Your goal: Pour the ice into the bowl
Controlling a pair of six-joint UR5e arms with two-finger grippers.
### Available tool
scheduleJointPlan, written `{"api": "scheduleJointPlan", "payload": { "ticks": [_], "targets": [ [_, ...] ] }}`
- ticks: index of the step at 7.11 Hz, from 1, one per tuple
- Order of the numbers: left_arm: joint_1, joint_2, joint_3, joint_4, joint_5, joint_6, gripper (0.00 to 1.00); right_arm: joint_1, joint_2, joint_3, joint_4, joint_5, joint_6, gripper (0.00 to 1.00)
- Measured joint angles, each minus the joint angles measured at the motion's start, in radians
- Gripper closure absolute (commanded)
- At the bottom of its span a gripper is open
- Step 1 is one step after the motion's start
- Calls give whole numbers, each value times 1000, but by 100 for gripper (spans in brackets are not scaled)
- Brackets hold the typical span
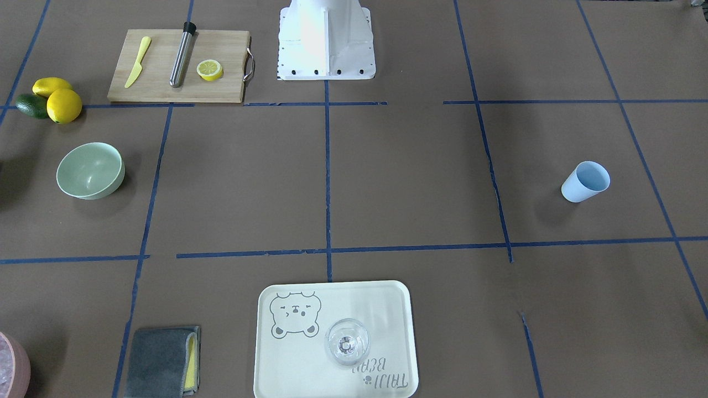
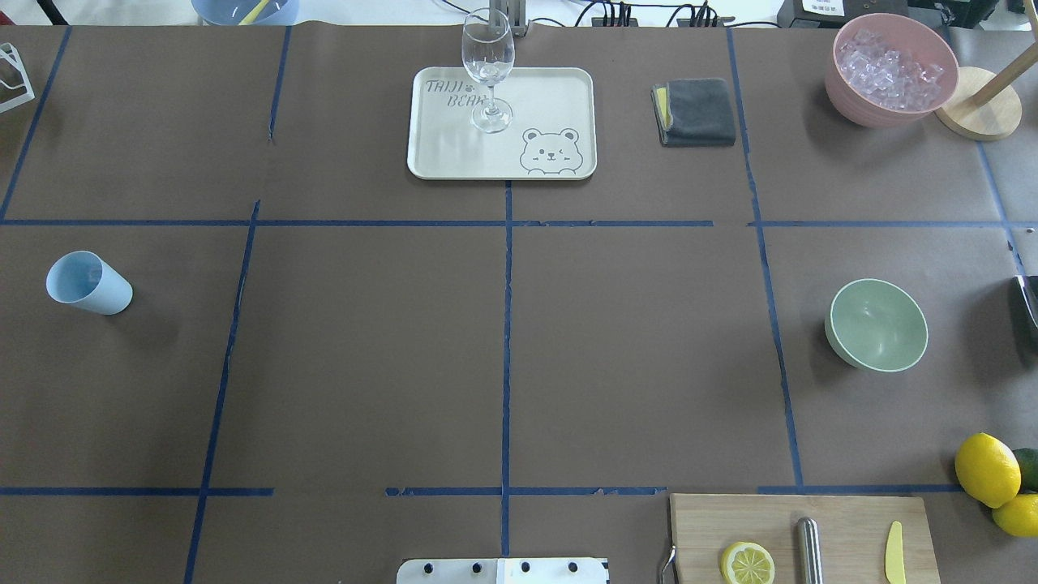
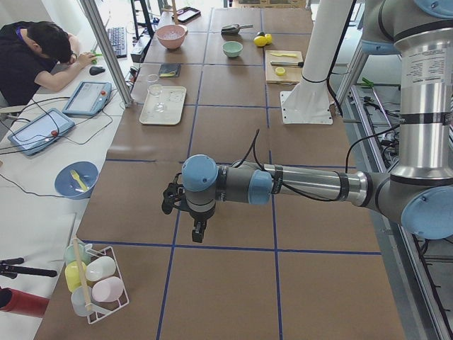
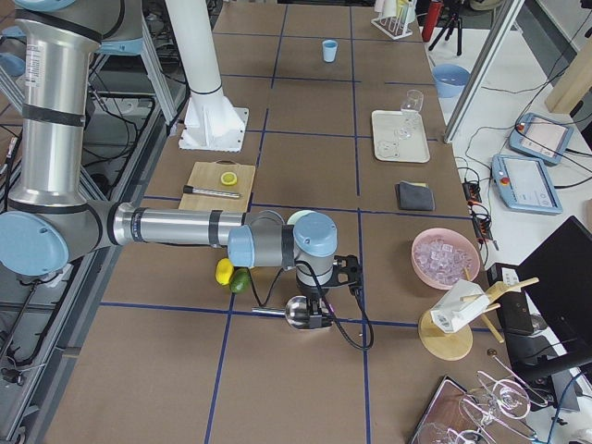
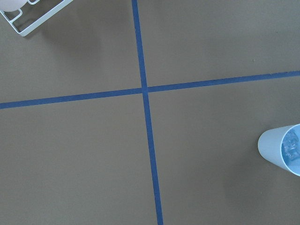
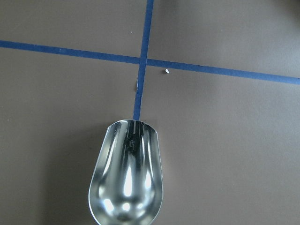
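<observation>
The pale mint-green bowl (image 2: pixel 877 325) (image 1: pixel 90 170) stands empty on the robot's right side of the table. Ice (image 2: pixel 890 66) fills a pink container (image 2: pixel 851 101) at the far right corner. A few more cubes lie in the light blue cup (image 5: pixel 283 151) (image 2: pixel 87 282) on the left side. My right gripper (image 4: pixel 319 314) hangs low near the bowl, over a shiny metal scoop (image 6: pixel 126 183) that holds nothing. I cannot tell whether that gripper is shut. My left gripper (image 3: pixel 198 232) hovers near the table's left end, its state unclear.
A cream tray (image 2: pixel 454 154) with a wine glass (image 2: pixel 487 61) sits at the far middle, a grey cloth (image 2: pixel 696 112) beside it. A cutting board (image 2: pixel 843 527) holds a lemon half, a metal bar and a yellow knife. Lemons (image 2: pixel 987 469) lie nearby. A person sits at a side desk.
</observation>
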State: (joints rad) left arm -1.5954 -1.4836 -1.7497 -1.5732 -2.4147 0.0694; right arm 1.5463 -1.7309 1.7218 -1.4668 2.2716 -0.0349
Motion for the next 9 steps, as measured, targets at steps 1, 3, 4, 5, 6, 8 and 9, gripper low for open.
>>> {"api": "scheduleJointPlan", "payload": {
  "ticks": [1,3,4,5,6,8,9],
  "targets": [
    [0,0,0,-1,0,1,0,-2,-4,-3,85,-5,2,0],
    [0,2,-6,-2,0,1,0,-40,-4,-4,302,0,22,0],
    [0,3,-9,-3,-1,1,0,-107,3,-4,378,1,39,0],
    [0,3,-10,-4,-1,1,0,-206,11,-5,466,1,98,0],
    [0,3,-11,-7,-1,1,0,-313,16,-6,550,-7,216,0],
    [0,3,-10,-17,-1,1,0,-509,19,-11,666,-65,452,5],
    [0,3,-10,-18,-1,1,0,-564,19,-26,685,-95,499,49]
  ]
}}
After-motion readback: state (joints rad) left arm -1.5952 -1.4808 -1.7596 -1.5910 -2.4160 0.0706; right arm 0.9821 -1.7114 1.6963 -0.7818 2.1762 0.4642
